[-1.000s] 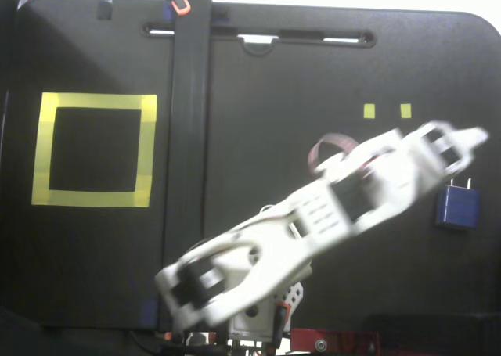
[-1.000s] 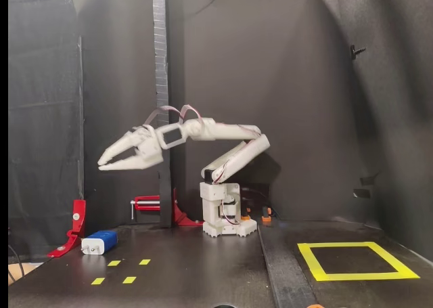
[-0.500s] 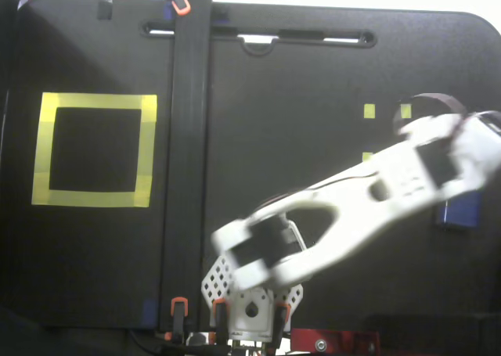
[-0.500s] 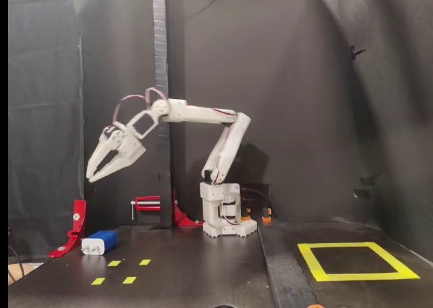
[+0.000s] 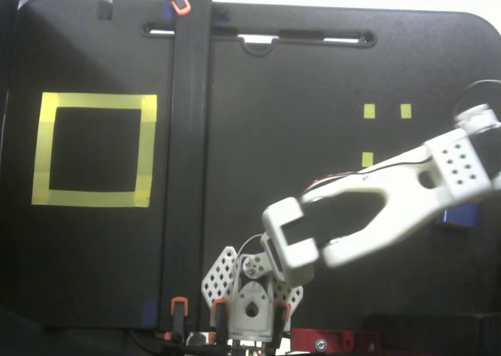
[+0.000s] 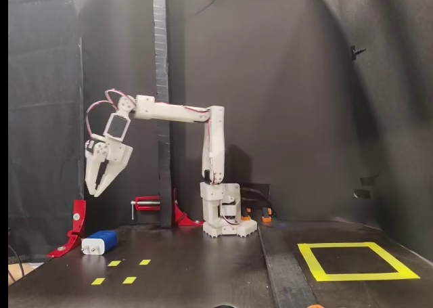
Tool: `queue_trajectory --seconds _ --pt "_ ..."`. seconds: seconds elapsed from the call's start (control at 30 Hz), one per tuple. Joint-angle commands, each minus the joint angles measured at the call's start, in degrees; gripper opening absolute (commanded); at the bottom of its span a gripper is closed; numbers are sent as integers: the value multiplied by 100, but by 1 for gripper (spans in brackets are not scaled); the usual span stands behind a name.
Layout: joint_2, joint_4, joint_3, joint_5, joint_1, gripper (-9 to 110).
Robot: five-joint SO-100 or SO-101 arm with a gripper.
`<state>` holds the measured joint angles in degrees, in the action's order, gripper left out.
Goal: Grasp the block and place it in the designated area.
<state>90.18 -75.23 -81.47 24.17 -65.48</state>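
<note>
The dark-blue block (image 6: 101,242) lies on the black table at the left of a fixed view, its pale end pointing left. In the top-down fixed view only a blue sliver of the block (image 5: 463,214) shows under the arm at the right edge. My gripper (image 6: 95,192) hangs well above the block, pointing down, with its fingers shut and nothing between them. Its tips are out of frame in the top-down view. The designated area (image 6: 312,261) is a yellow tape square at the right, and it also shows at the left of the top-down view (image 5: 146,149), far from the block.
Small yellow tape squares (image 6: 128,279) lie in front of the block, and some show from above (image 5: 369,111). A red clamp (image 6: 74,227) stands left of the block. A tall black post (image 6: 162,105) and the arm base (image 6: 226,216) stand mid-table.
</note>
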Motion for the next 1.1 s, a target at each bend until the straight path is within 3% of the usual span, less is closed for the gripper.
queue_trajectory --seconds 0.0,0.27,0.83,0.93,1.07 --pt "-97 -105 316 26 -70 0" --pt "-967 -712 1274 62 -343 0" --pt "-1169 -598 1301 457 -396 0" --pt "-1178 -606 1301 896 -413 0" --pt "-1178 -580 1301 2259 -422 0"
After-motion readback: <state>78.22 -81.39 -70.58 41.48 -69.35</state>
